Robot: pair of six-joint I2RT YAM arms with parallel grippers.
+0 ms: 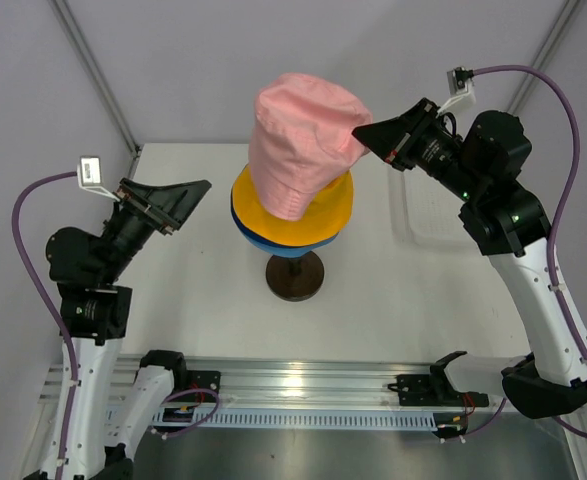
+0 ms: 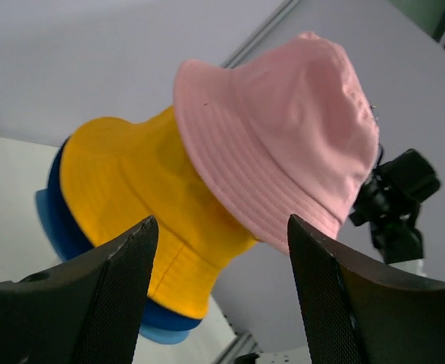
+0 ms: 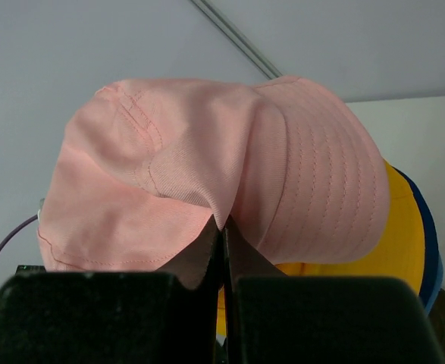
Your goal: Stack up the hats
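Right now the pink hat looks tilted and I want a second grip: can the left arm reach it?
Probably yes: the left gripper is open and faces the pink hat with nothing between; the right gripper pinches the opposite side.

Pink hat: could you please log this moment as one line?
right fingers shut on pink hat | pink hat tilted over yellow hat | left fingers open, holding nothing

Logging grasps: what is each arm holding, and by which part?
Right gripper: jaws pinch the pink hat by a fold of fabric. Left gripper: nothing held.
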